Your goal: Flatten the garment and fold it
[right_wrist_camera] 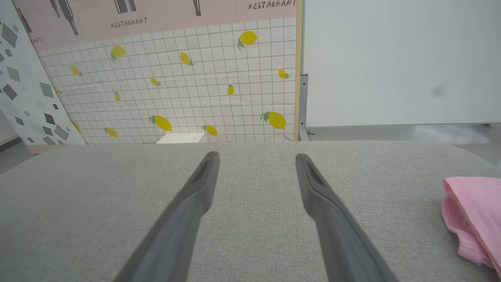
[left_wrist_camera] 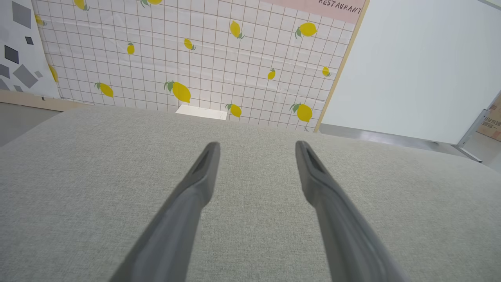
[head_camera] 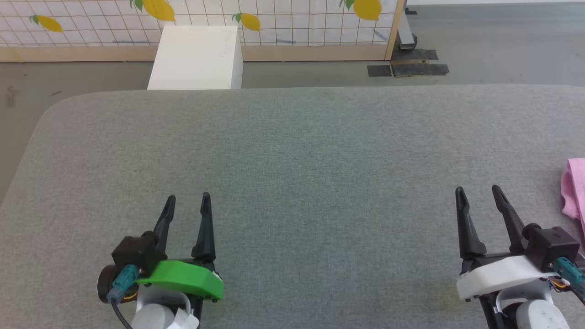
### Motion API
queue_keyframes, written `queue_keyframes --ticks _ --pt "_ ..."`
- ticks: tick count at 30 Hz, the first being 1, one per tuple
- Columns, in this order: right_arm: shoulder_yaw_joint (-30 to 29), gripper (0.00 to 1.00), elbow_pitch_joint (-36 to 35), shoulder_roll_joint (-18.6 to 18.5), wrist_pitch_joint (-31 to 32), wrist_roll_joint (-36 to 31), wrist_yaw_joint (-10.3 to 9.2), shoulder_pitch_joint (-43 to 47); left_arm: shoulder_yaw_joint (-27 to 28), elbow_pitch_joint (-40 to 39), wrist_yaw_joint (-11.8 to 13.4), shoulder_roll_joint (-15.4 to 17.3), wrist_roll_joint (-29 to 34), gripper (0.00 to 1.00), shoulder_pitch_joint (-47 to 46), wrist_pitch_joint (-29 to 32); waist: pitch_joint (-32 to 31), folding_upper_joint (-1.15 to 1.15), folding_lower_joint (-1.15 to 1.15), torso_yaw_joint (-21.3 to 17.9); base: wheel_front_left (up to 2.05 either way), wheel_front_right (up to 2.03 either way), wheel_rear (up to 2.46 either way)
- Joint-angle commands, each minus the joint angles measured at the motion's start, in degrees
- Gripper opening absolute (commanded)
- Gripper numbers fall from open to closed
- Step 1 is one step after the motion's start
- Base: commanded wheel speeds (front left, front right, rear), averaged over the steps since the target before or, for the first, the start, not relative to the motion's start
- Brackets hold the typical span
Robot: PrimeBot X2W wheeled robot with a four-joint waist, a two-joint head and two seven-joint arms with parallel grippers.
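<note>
**Both grippers spread over grey table; pink garment at the right margin**

At the far left a strip of grey floor (head_camera: pixel 18 105) borders the table (head_camera: pixel 292 146). The table is covered in grey woven cloth, and its far-left corner curves round in a wide arc. Its left edge slants towards the near side.

The left gripper (head_camera: pixel 188 196) sits over the near-left part of the table. Its two dark fingers are spread apart and hold nothing. In its wrist view bare grey cloth shows between and beyond the fingers, up to the table's far edge.

Past that far edge, left of centre, a white box (head_camera: pixel 196 57) stands on the floor against a lemon-print panel (head_camera: pixel 292 27). Right of the panel's wooden end, dark patches (head_camera: pixel 406 68) lie on the floor.

A broad stretch of bare cloth runs from one gripper to the other and out to the straight far edge.

The right gripper (head_camera: pixel 478 188) is over the near-right part of the table, its fingers likewise spread and holding nothing.

The garment (head_camera: pixel 575 187) lies bunched on the table just right of that gripper and apart from it. Grey cloth shows between the two. Its pink folds run off the right margin of the head view, so its full spread cannot be told.
</note>
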Motion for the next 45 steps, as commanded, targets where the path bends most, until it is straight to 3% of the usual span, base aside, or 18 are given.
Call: queue_keyframes --ticks 1,13,14,45 --pt "0.3 1.00 -0.4 0.2 0.2 -0.3 -0.09 0.6 0.3 -0.2 0.3 -0.3 0.4 1.00 1.0 -0.3 0.0 0.00 0.00 0.0 0.00 0.00 0.00" --pt "0.8 1.00 -0.3 0.3 0.4 0.4 -0.09 0.7 0.1 -0.1 0.5 -0.3 0.0 1.00 1.1 -0.3 0.2 0.00 0.00 0.1 0.00 0.00 0.00" --pt "0.7 0.00 -0.1 0.1 0.4 0.2 0.00 0.0 0.1 -0.1 0.3 0.0 -0.1 0.00 0.3 0.0 0.2 0.00 0.00 0.1 0.00 0.00 0.00" --pt "1.1 0.00 -1.0 0.1 2.2 -1.1 -0.01 0.4 1.0 -1.6 0.6 -0.1 2.6 0.00 1.0 2.5 -0.7 0.00 0.00 1.4 0.00 0.00 0.00"
